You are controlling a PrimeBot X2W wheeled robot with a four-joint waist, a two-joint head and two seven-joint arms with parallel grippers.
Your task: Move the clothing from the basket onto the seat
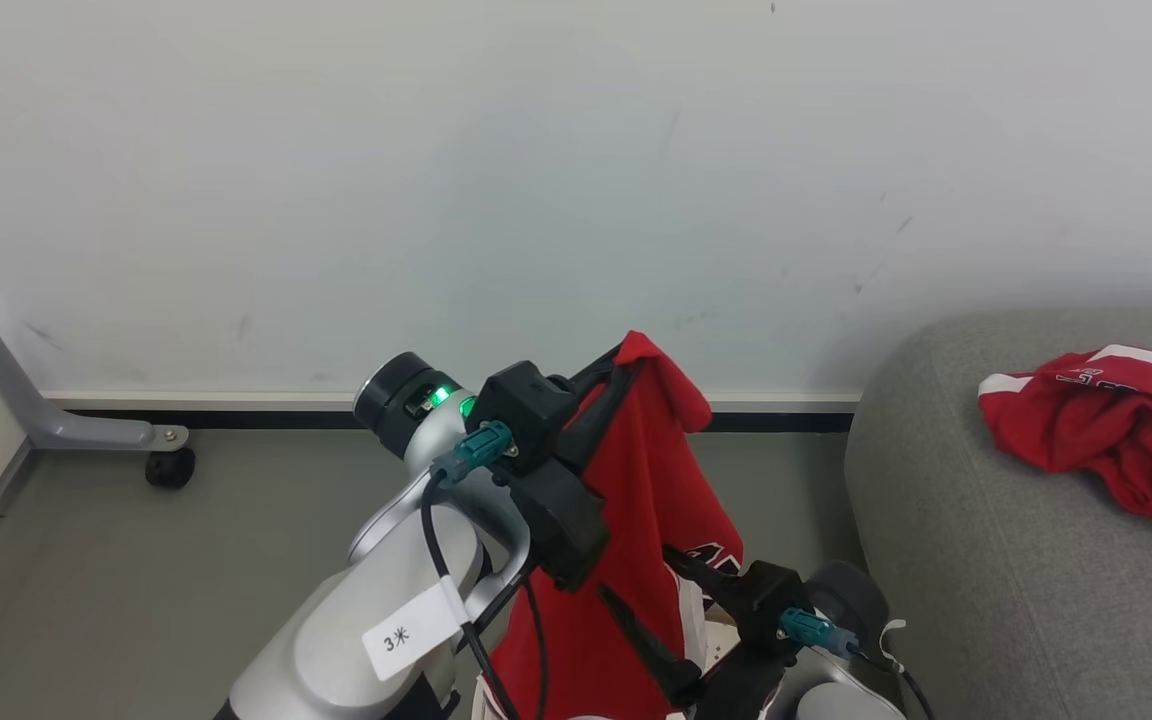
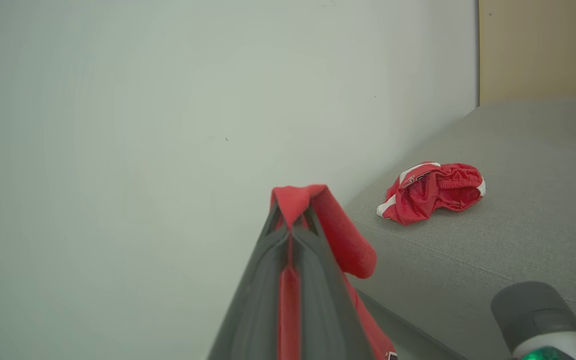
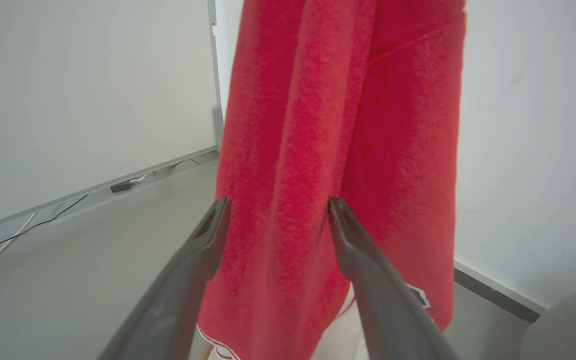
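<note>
The left hand [image 2: 293,217] is clenched on the red garment [image 1: 656,480], the right hand [image 3: 278,210] released; carry it well over the seat [image 1: 986,560] before letting go.

I log: left tool [image 2: 293,222], jaws pressed together on a red garment [image 2: 340,240] that folds over its tips. Second red garment [image 2: 433,192], white-trimmed, lies crumpled on the grey seat [image 2: 518,235]. Pale wall [image 2: 118,125] stands behind.
</note>
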